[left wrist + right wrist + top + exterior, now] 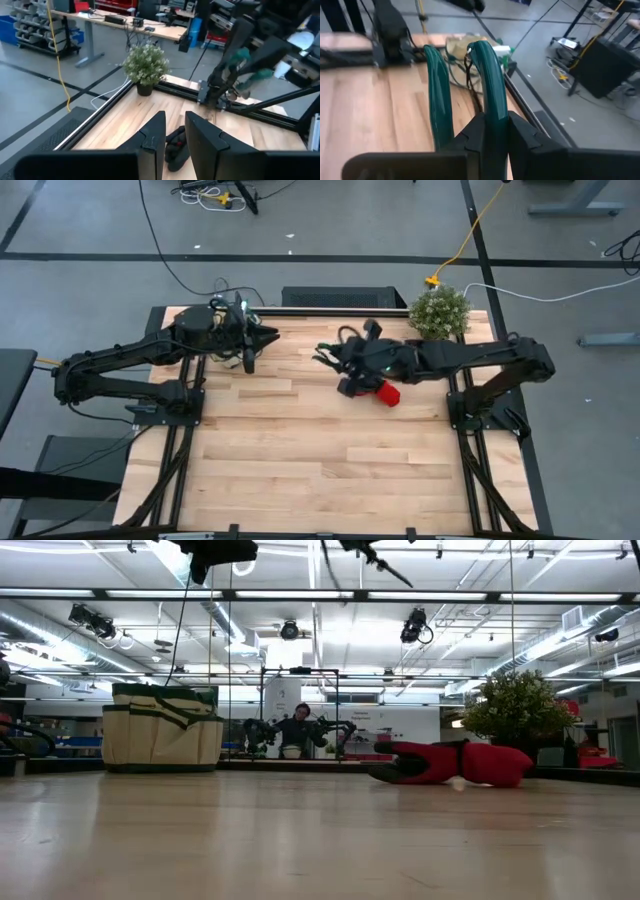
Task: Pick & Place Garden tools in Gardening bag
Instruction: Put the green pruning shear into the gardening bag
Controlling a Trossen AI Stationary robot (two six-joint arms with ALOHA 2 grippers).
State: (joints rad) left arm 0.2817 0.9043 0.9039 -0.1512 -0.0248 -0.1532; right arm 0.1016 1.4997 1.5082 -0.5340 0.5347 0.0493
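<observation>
The right tool (335,358), mid-frame in the high view, pinches green-handled shears (465,85) whose long axis points left toward the bag (162,728). The gloves (386,392) lie on the surface (300,440) just below it. The left tool (262,337), at upper left above the bag, has its fingers slightly spread, holding nothing.

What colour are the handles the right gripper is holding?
Teal-green handles, clearest in the right wrist view.

Bag (162,727): on table (300,460), far left, apparently under left gripper (268,337) | Gloves (455,762): on table, right of centre, below right gripper (325,352) | Plant (439,311): far right corner, behind gloves | Person (300,727): beyond table
</observation>
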